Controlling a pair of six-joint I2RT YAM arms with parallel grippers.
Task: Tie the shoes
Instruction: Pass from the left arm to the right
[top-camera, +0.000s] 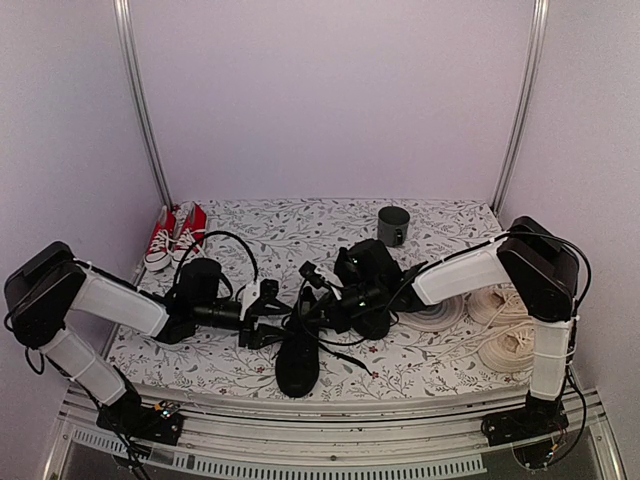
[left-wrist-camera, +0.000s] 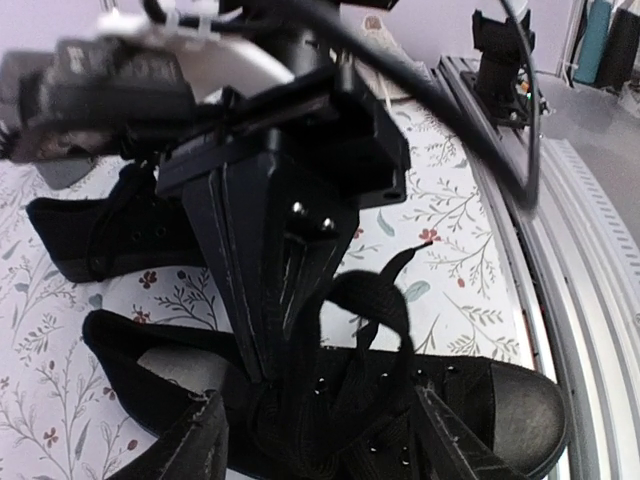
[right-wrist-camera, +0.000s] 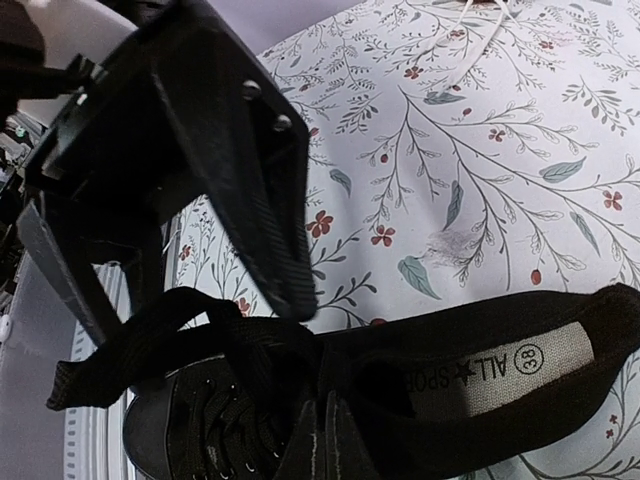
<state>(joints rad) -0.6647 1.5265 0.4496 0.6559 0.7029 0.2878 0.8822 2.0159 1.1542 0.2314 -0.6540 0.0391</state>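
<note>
matte black canvas shoe, flat woven lace pinched in right claw, left claw spread

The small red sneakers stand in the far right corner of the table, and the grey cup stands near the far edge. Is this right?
Not quite: the side is wrong. The small red sneakers stand in the far left corner of the table, as the top external view shows. The grey cup does stand near the far edge.
</note>
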